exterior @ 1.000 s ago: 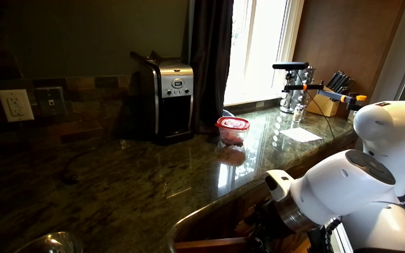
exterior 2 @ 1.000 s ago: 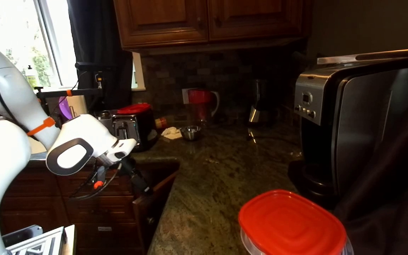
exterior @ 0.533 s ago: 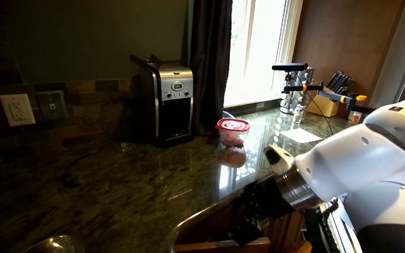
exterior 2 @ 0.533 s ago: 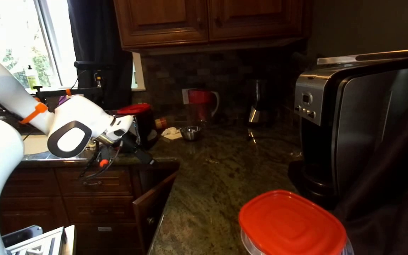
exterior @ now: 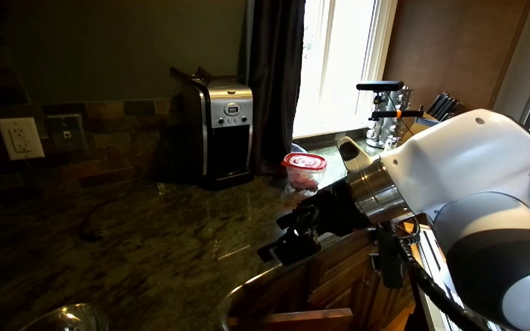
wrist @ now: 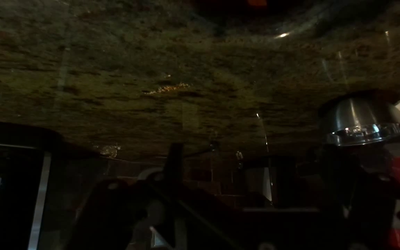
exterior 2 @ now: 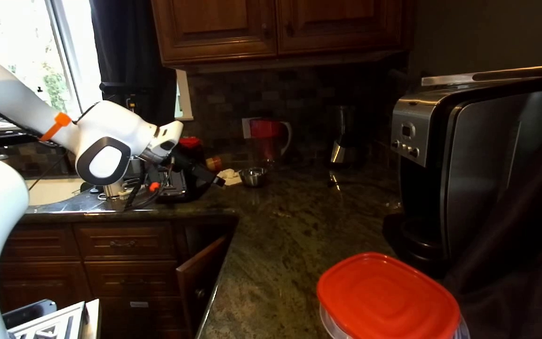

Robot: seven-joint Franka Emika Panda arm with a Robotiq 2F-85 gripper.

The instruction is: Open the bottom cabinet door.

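Observation:
The bottom cabinet door (exterior 2: 205, 270) stands ajar under the counter's inner corner, swung out at an angle. Its top edge also shows in an exterior view, where the door (exterior: 292, 318) juts out below the counter rim. Above it and apart from it, my gripper (exterior: 272, 239) is over the counter edge, jaws spread. The same gripper (exterior 2: 220, 181) points at the counter in an exterior view, with nothing held. In the dark wrist view, the gripper's (wrist: 254, 152) two fingers stand far apart with counter and backsplash behind them. The door is out of the wrist view.
A coffee maker (exterior: 231, 138) and a red-lidded container (exterior: 304, 170) stand on the counter (exterior: 164, 262). A steel bowl (exterior 2: 253, 177) and a toaster (exterior 2: 173, 184) are near the corner. Drawers (exterior 2: 127, 242) line the front beside the door.
My gripper has risen from beside the door to above the counter, reaching further over it. The door shows no visible movement. The jaws have stayed open.

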